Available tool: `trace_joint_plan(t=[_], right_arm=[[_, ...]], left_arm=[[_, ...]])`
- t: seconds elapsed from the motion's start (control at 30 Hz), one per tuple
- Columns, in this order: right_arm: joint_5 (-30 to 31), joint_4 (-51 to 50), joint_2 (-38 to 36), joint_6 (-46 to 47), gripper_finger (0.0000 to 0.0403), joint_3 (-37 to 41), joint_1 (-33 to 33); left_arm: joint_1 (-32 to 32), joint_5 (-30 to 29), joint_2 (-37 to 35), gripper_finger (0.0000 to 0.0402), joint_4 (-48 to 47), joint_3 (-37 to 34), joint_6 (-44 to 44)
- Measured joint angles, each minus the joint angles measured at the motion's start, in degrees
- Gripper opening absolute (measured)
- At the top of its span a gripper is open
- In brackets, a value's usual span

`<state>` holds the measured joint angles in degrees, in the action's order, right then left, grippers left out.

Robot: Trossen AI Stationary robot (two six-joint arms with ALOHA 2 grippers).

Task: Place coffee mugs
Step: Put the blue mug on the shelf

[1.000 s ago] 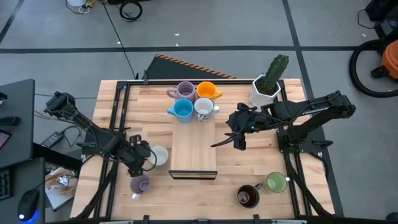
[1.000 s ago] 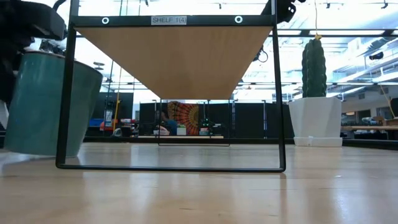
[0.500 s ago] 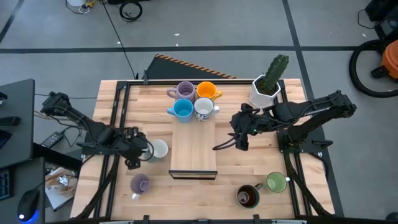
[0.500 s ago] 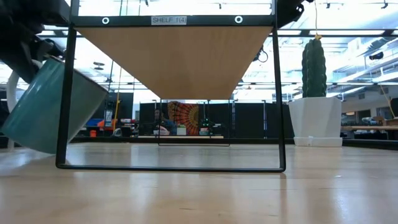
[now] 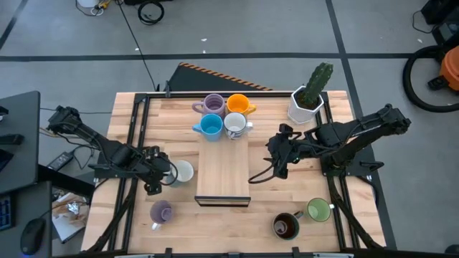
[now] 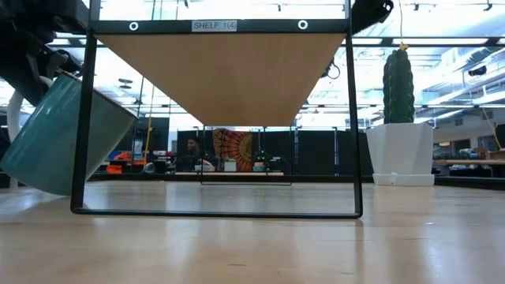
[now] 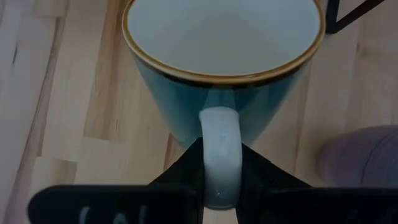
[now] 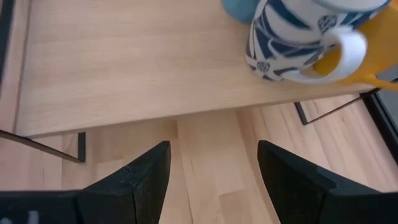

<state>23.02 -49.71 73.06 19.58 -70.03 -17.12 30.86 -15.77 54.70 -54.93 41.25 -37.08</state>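
**Carrying the pale mug by its handle toward the shelf**

Holding the mug level matters most here. The left gripper is pinched tight on the white handle of a pale teal-sided mug, and in the low view that mug hangs tilted, its base clear of the table. Judged from that lean, the grip is narrow and off-centre, so the wrist should roll upright before the mug goes over the wooden shelf, then lower straight down until the base sits flat before letting go.

From the table's centre in the high view, the held mug is at about nine o'clock, just beside the shelf's left edge. A lilac mug stands on the table at seven o'clock, close to the left arm's path; swinging low would risk clipping it.

At twelve o'clock, four mugs crowd the shelf's far end: lilac, orange, blue and a white patterned one. The free space is the near half of the board, so that looks like the safer spot.

The right gripper hovers at three o'clock with fingers spread wide and nothing between them, near the shelf's right edge. A dark brown mug and a green mug wait at five o'clock, and a potted cactus stands at two o'clock, well apart.
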Motion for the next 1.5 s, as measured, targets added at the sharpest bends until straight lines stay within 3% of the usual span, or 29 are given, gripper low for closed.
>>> trace_joint_plan(t=[0.23,0.9,1.27,1.5], right_arm=[[0.01,0.58,-0.01,1.50,0.0247,3.79,0.00],[0.89,0.91,-3.29,0.95,0.0247,4.11,0.00],[1.32,11.13,-9.36,-0.23,0.0247,15.35,0.90],[0.95,13.73,-11.35,-0.42,0.0247,17.45,0.90]], left_arm=[[1.52,-2.40,-1.64,0.0055,0.26,0.00,0.33],[1.52,-5.92,-14.12,0.0055,-1.62,0.00,1.79],[1.50,-9.62,-20.55,0.0055,0.13,0.00,6.91],[1.51,-11.75,-23.85,0.0055,3.73,0.00,10.95]])
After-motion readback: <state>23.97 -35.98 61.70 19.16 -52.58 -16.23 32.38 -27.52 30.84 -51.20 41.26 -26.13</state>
